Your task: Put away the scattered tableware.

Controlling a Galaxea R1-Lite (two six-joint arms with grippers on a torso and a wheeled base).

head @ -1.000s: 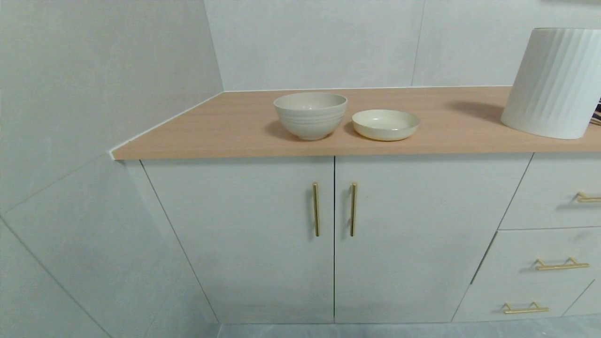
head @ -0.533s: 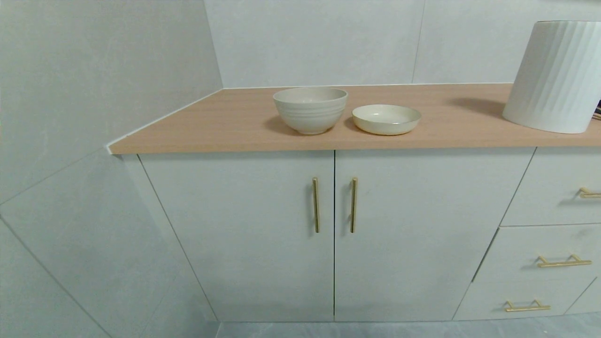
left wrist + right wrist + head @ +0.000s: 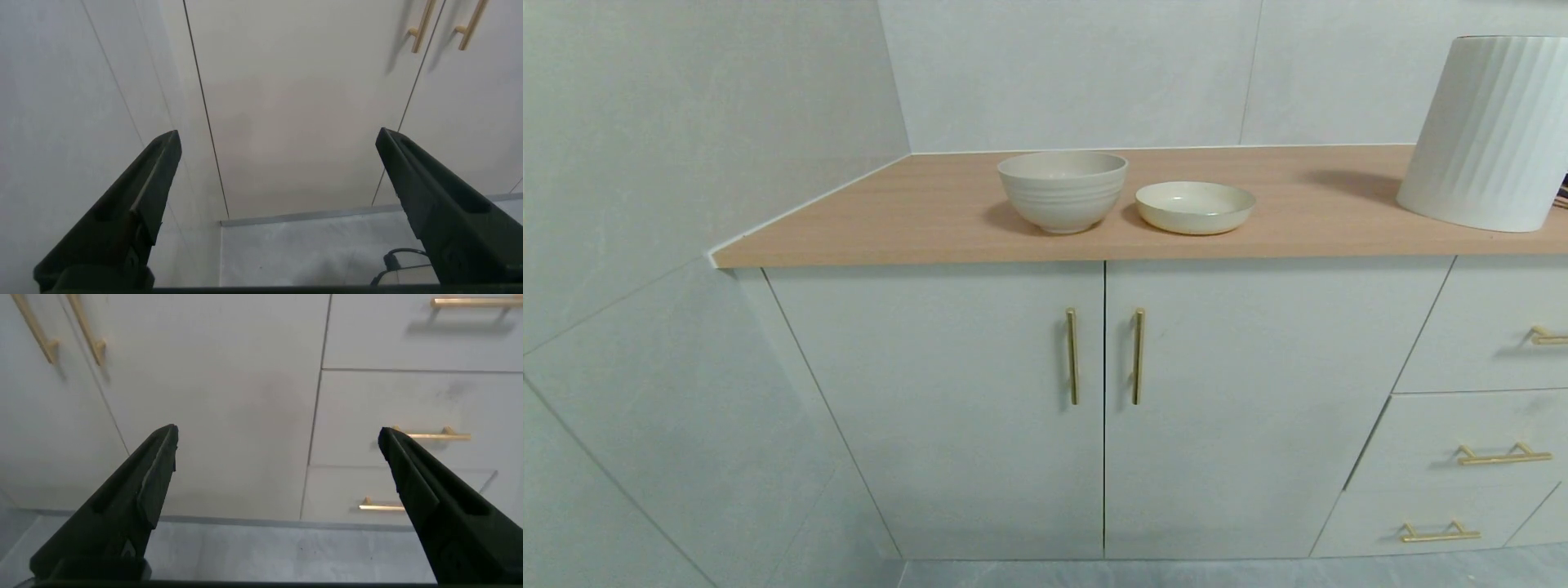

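— Risks?
— Bowl and dish sit close together near counter edge; left gripper and right gripper gape empty, down by doors. Grabbing one may nudge the other off.

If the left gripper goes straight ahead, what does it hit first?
Probably the left cabinet door, on its plain panel, away from the gold handle. The open left gripper seems to have a free way to it, though depth is hard to judge.
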